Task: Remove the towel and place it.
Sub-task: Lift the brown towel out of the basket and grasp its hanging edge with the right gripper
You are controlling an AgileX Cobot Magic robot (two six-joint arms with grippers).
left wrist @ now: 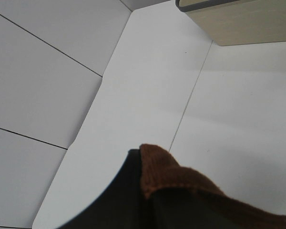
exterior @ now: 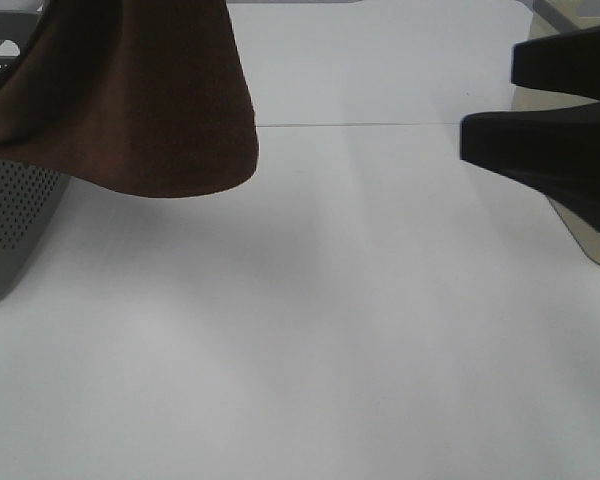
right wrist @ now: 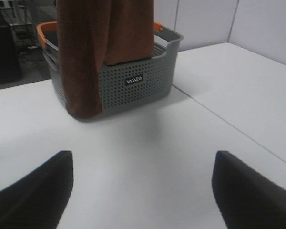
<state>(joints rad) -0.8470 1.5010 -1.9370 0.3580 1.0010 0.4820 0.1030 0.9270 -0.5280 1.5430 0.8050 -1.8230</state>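
The dark reddish-brown towel (exterior: 140,100) hangs in the air at the upper left, its lower edge dangling in front of the grey basket (exterior: 10,210). In the left wrist view my left gripper (left wrist: 148,191) is shut on a folded edge of the towel (left wrist: 181,179). The left gripper itself is above the frame in the exterior high view. My right gripper (exterior: 490,100) hovers at the right, open wide and holding nothing. Seen between its fingers (right wrist: 143,155), the towel (right wrist: 81,62) drapes down over the basket's (right wrist: 133,81) front wall to just above the table.
A beige box (exterior: 590,240) with a dark rim sits at the right edge behind the right gripper, and shows again as the beige box (left wrist: 243,21) in the left wrist view. The perforated basket has orange handles. A thin seam crosses the white table (exterior: 310,330).
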